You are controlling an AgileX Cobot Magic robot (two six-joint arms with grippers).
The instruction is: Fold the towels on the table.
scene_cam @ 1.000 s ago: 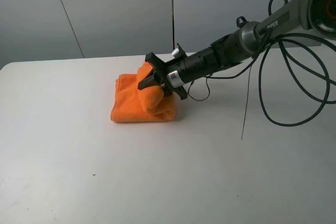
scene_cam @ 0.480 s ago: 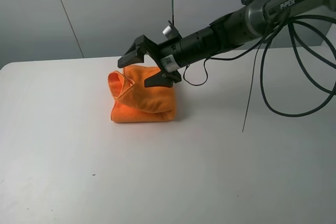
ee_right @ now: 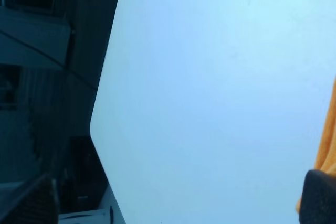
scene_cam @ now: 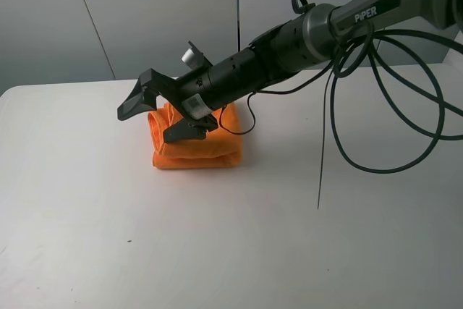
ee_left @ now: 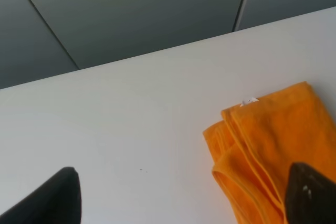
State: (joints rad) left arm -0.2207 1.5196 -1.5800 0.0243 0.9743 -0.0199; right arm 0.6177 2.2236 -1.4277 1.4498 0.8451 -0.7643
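The orange towel (scene_cam: 206, 148) lies folded in a thick bundle on the white table (scene_cam: 231, 251), left of centre toward the back. My right gripper (scene_cam: 145, 127) reaches across from the right and hovers just over the towel's left edge, jaws wide open and empty. In the right wrist view the right gripper (ee_right: 176, 203) shows both fingertips spread, with a sliver of towel (ee_right: 328, 145) beside one. In the left wrist view the left gripper (ee_left: 181, 203) is open and empty, away from the towel (ee_left: 268, 140), whose white label (ee_left: 249, 101) shows at one hem.
The right arm's black cables (scene_cam: 347, 135) hang in loops above the right half of the table. The table's rounded corner (ee_right: 97, 129) and a dark drop beyond it show in the right wrist view. Grey wall panels (scene_cam: 145, 19) stand behind the table.
My right gripper has opened and swept left over the towel, carrying the raised flap across. The flap now lies on the bundle and the gripper is past its left edge.
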